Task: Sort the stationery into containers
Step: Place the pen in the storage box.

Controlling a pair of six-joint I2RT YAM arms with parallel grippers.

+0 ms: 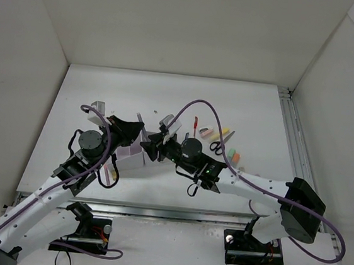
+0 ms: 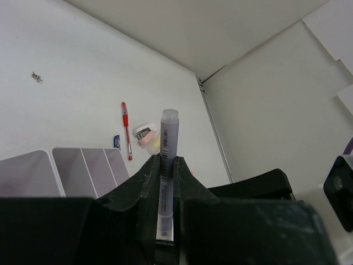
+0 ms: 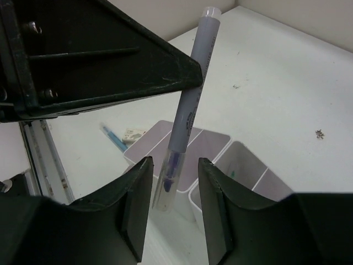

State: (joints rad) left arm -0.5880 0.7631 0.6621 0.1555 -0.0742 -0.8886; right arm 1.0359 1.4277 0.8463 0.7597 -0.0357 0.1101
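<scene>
My left gripper (image 2: pixel 166 161) is shut on a grey pen (image 2: pixel 167 138), which sticks out past its fingertips. In the right wrist view the same grey pen (image 3: pixel 190 105) hangs slanted from the left gripper (image 3: pixel 110 61), above the white containers (image 3: pixel 242 165). Its clear lower end sits between the jaws of my right gripper (image 3: pixel 174 161). Those jaws stand apart, with a gap on each side of the pen. From above, both grippers meet over the containers (image 1: pixel 130 160), the left gripper (image 1: pixel 140 130) facing the right gripper (image 1: pixel 152 144).
A red pen (image 1: pixel 195 125), black-handled scissors (image 1: pixel 218 146) and short coloured markers (image 1: pixel 224 134) lie to the right of the containers. A blue pen (image 3: pixel 113 138) and a pale eraser (image 3: pixel 133 134) lie beside the containers. White walls enclose the table.
</scene>
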